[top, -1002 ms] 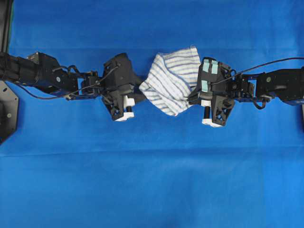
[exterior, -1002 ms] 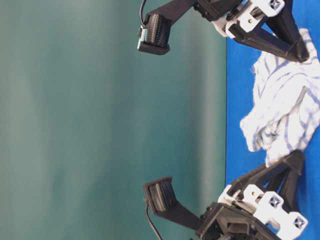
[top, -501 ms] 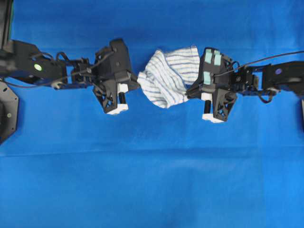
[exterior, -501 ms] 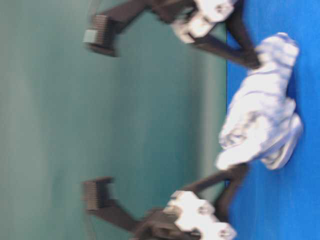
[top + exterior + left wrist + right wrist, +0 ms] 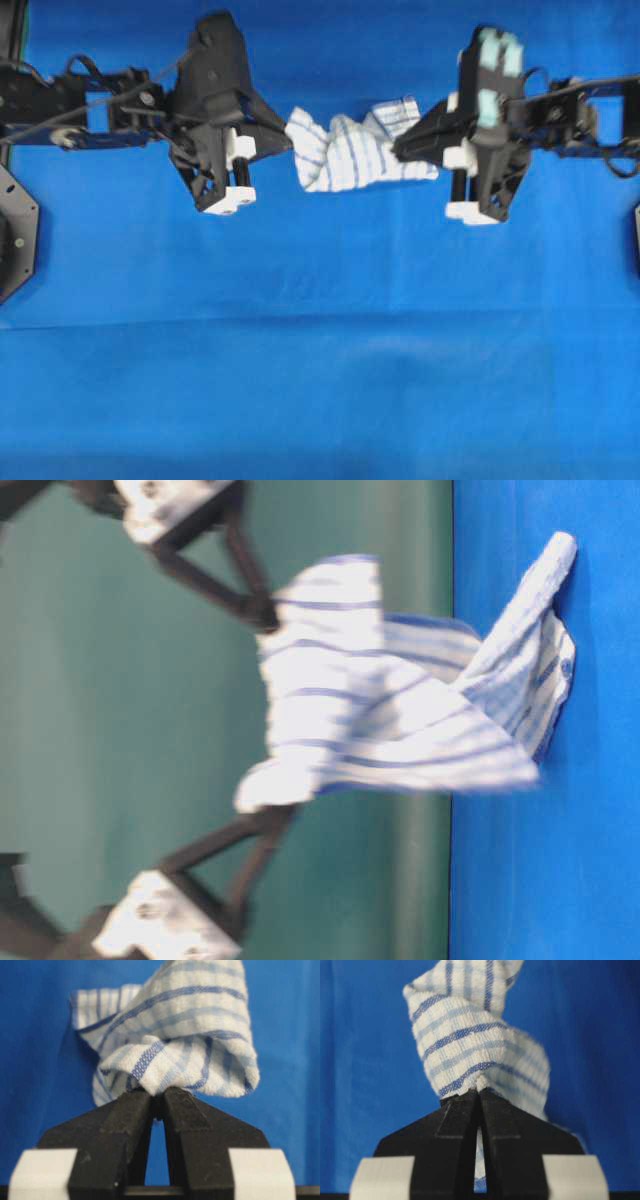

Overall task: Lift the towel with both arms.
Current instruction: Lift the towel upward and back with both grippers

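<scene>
Item: towel point(image 5: 352, 152), strung crosswise between our left gripper point(image 5: 287, 143) and right gripper point(image 5: 400, 150), both clamped on its ends.

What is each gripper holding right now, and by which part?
Both hold the towel: the left gripper pinches a bunched fold at one end, the right gripper a fold at the opposite end.

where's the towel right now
In the overhead view the towel hangs upper centre, pinched between the left gripper and right gripper, above the blue cloth.
</scene>
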